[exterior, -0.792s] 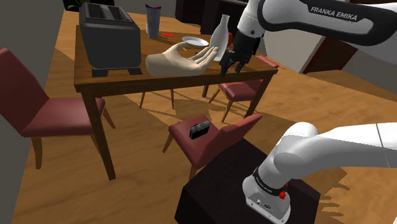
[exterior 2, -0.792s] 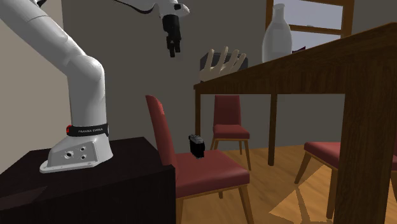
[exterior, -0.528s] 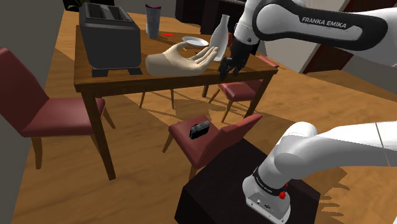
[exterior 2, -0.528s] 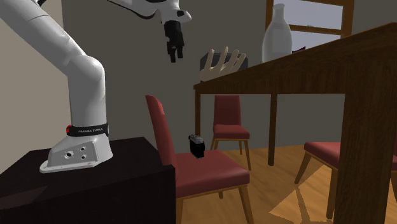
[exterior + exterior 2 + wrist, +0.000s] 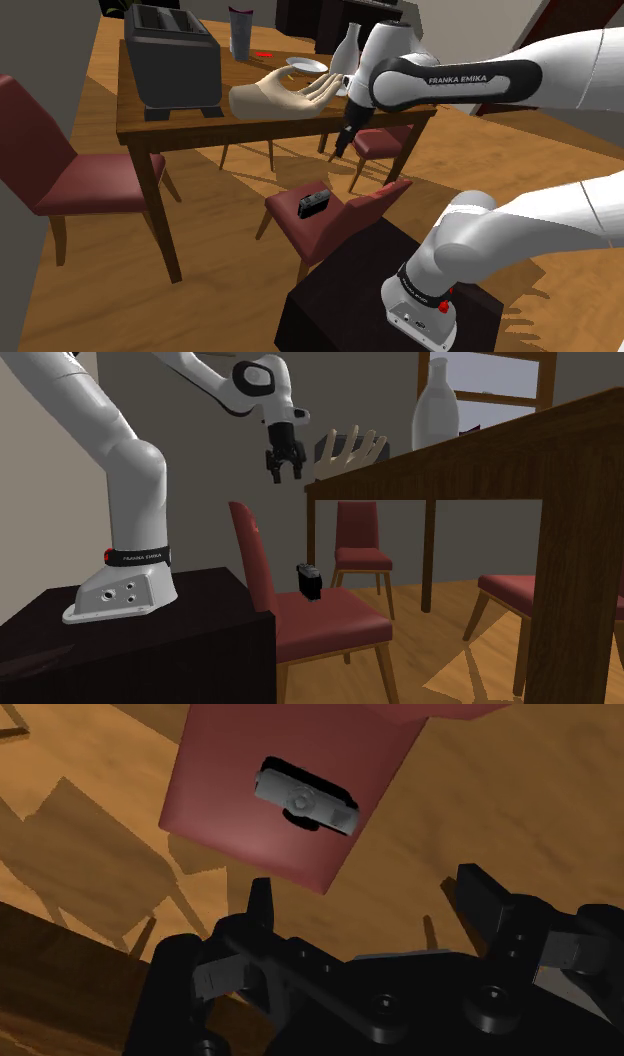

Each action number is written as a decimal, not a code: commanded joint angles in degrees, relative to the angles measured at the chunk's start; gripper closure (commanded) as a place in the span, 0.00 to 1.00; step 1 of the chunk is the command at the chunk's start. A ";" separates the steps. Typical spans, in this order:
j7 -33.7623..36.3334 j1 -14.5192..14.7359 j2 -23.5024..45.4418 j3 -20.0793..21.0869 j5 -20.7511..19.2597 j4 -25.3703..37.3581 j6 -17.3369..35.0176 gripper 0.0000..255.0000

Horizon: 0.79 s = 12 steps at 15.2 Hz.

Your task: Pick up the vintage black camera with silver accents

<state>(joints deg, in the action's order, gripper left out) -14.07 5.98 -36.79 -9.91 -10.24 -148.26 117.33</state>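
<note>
The camera [image 5: 313, 204] is a small black box with a silver top, lying on the seat of a dark red chair [image 5: 285, 207] beside the table. In the second exterior view the camera [image 5: 308, 579] stands near the seat's [image 5: 335, 618] back. My gripper [image 5: 339, 149] hangs open well above the chair, just off the table's near edge. From the side, the gripper [image 5: 284, 474] is level with the tabletop, nothing between its fingers. Along the gripper [image 5: 370, 899] the camera [image 5: 305, 798] lies ahead on the red seat [image 5: 225, 794], far beyond the fingertips.
The wooden table [image 5: 190, 125] carries a dark toaster [image 5: 172, 57], a tan model hand [image 5: 280, 95], a white bottle [image 5: 350, 48], a cup [image 5: 240, 32] and a plate [image 5: 306, 66]. More red chairs [image 5: 75, 180] stand around it. The black stand [image 5: 340, 300] is below.
The arm has swung over and the gripper has dropped from above the tabletop to about level with it, toward the chair with the camera. The camera has not moved.
</note>
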 commanded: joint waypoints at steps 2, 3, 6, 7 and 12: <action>-7.04 1.04 3.62 -2.74 -2.26 -3.11 6.76 0.00; -9.18 1.41 5.13 -3.55 -2.92 -3.87 9.01 0.00; -15.59 2.63 10.36 -6.06 -4.82 -5.64 15.97 0.00; -17.75 3.03 12.34 -6.87 -5.37 -6.05 18.36 0.00; -28.91 5.26 23.85 -10.72 -6.98 -6.74 30.60 0.00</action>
<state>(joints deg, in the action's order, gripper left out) -40.40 10.70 -16.02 -19.79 -17.02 -154.92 144.64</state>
